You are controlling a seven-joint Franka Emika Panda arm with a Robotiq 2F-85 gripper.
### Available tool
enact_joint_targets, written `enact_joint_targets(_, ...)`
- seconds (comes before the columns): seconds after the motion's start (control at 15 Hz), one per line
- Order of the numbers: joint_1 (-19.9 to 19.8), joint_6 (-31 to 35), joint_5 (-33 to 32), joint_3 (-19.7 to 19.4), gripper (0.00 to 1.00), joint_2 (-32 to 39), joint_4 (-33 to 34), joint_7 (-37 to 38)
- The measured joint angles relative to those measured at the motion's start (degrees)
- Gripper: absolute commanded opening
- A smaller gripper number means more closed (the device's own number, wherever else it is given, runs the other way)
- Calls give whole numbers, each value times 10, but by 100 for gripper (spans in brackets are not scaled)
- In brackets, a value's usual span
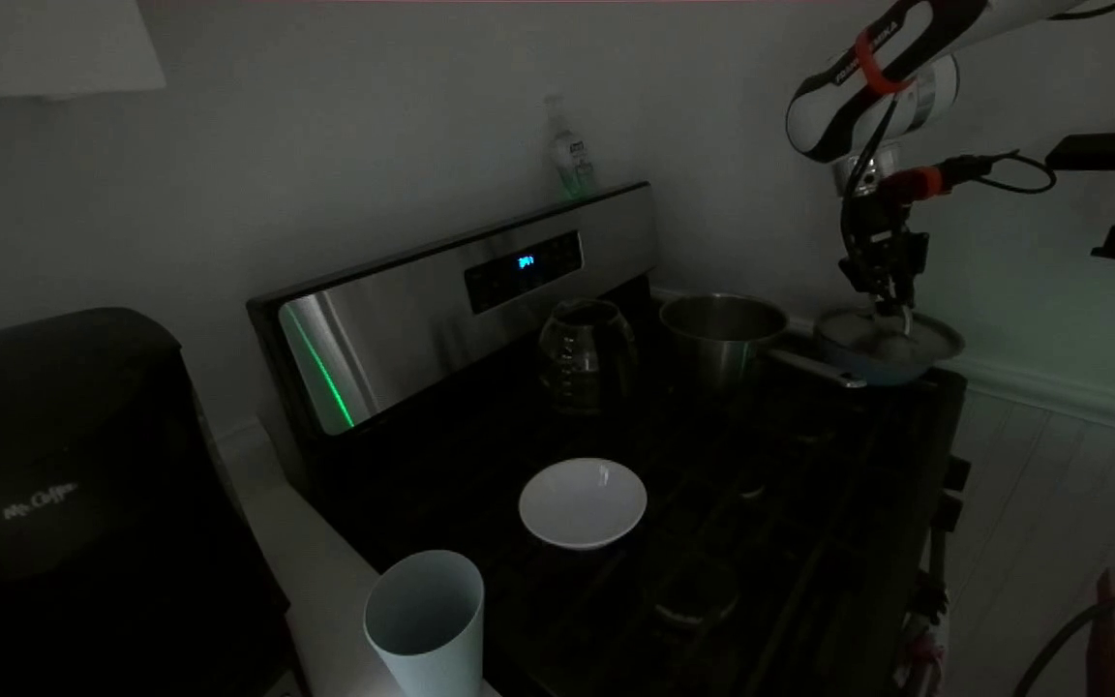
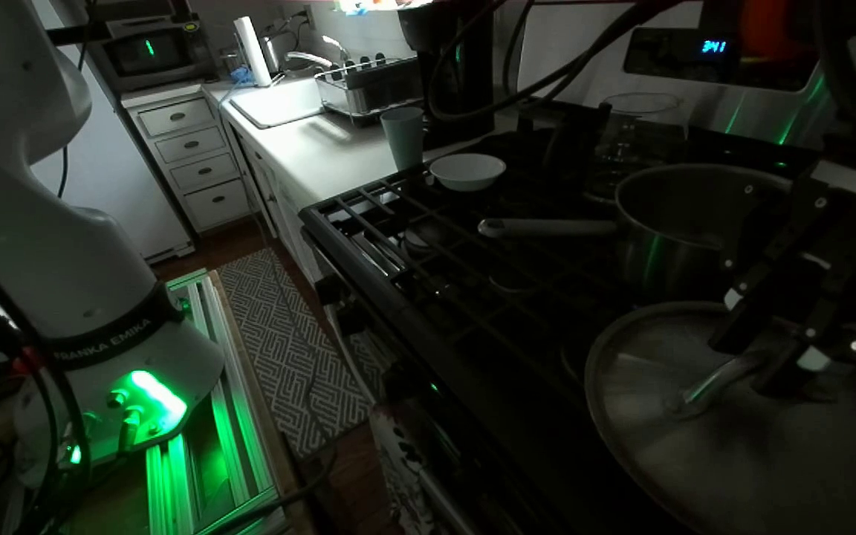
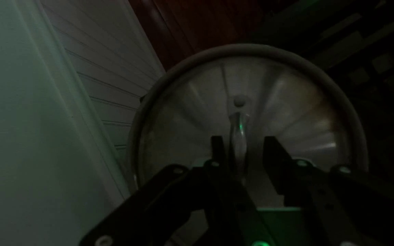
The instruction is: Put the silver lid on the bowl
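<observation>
one round silver lid (image 3: pixel 257 119), handle (image 3: pixel 239 143) up

Below black gripper (image 3: pixel 244 143): one round silver metal lid (image 3: pixel 239 133), one round bluish-grey bowl (image 1: pixel 879 371). Beside: one steel pot (image 1: pixel 727 356). Farther: one round white bowl (image 1: pixel 583 503).

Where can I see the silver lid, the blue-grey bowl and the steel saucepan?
Silver lid (image 3: pixel 238 136): in the wrist view, on its metal handle.
Blue-grey bowl (image 1: pixel 891 373): in an exterior view, on its outer side.
Steel saucepan (image 2: pixel 655 256): in an exterior view, on its outer wall.
</observation>
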Motion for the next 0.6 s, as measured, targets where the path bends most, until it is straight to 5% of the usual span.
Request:
enact_joint_targets(0.33, 1, 0, 0, 7, 99, -1, 0, 2)
enact_joint_targets(0.6, 4, 4, 0, 7, 100, -23, -3, 16)
